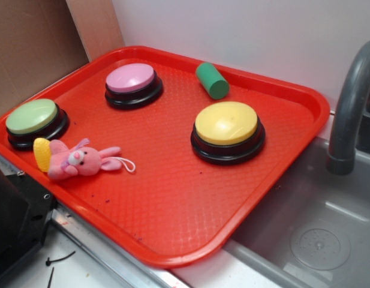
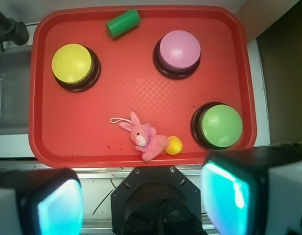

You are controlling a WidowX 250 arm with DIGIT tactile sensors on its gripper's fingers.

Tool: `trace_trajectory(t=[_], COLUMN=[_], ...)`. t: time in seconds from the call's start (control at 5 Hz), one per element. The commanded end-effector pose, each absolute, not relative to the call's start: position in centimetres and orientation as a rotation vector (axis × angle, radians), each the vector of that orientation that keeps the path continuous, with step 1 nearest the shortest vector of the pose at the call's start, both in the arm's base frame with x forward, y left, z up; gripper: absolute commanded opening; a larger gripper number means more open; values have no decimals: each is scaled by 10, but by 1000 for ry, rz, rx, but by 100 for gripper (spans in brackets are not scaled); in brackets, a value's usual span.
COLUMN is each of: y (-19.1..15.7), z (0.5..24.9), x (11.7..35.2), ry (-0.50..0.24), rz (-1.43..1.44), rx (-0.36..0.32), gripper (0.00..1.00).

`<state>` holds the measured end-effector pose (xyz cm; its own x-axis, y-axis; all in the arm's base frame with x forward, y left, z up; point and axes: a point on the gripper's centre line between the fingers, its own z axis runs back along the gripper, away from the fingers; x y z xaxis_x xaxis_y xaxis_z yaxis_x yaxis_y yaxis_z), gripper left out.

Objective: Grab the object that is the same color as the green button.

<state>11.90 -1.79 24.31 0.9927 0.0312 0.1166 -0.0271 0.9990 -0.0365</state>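
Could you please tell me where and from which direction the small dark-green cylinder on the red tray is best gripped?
The small matte dark-green cylinder block lies on its side near the red plastic tray's far rim. I would probably come straight down and close across its curved sides at mid-length, jaws square to its long axis. The flat ends offer less purchase, and the rim crowds a sideways approach.

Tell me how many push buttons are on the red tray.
3: green button at the left edge, pink button at the back, yellow button toward the right. None seems hidden.
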Motion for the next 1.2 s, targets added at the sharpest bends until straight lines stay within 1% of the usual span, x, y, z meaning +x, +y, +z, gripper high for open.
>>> trace_trajectory(t=[0.0, 0.2, 0.4, 0.6, 0.8, 1.0], y=[-18, -18, -19, -22, -19, -18], z=[243, 240, 236, 229, 222, 206], x=[119, 130, 150, 171, 197, 232], ry=[-117, -135, -150, -206, -252, -363], rz=[29, 116, 261, 415, 524, 722], rx=[-35, -59, -81, -117, -122, -143], gripper=[100, 100, 100, 100, 100, 100])
